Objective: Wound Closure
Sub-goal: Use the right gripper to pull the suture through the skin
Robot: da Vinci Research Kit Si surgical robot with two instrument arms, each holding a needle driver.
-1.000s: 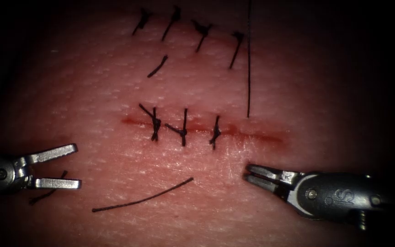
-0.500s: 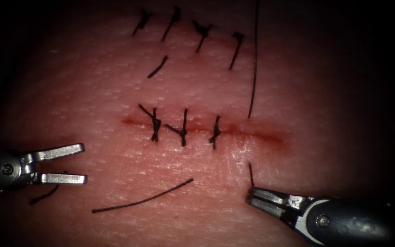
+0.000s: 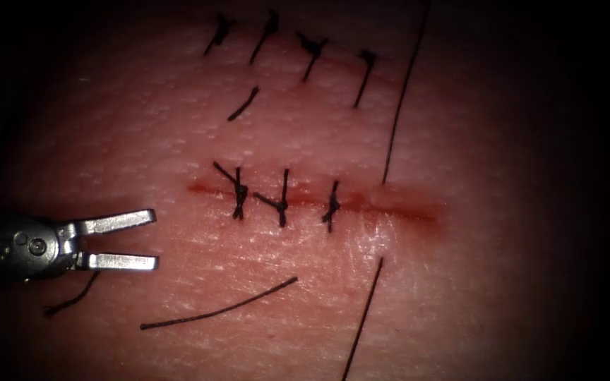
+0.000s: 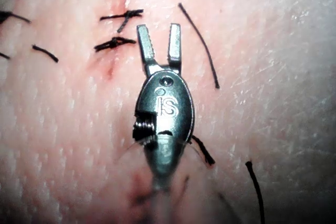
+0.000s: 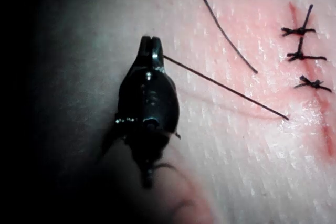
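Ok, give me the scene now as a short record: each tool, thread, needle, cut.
left tool: jaws open, holds nothing, left of the cut
right tool: jaws shut on the thread
thread: taut from the right tool to the tissue below the cut; another run leaves the tissue above the cut
needle: can't place it
stitches: three across the cut
cut ends: loose below the cut

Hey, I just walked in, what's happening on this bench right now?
It's suturing practice on the tissue. The cut already carries three tied stitches. The right pincer is shut on the thread, which runs taut from the tissue just below the cut's unstitched right part. The left pincer sits open left of the cut, holding nothing. Loose cut ends of thread lie on the tissue.
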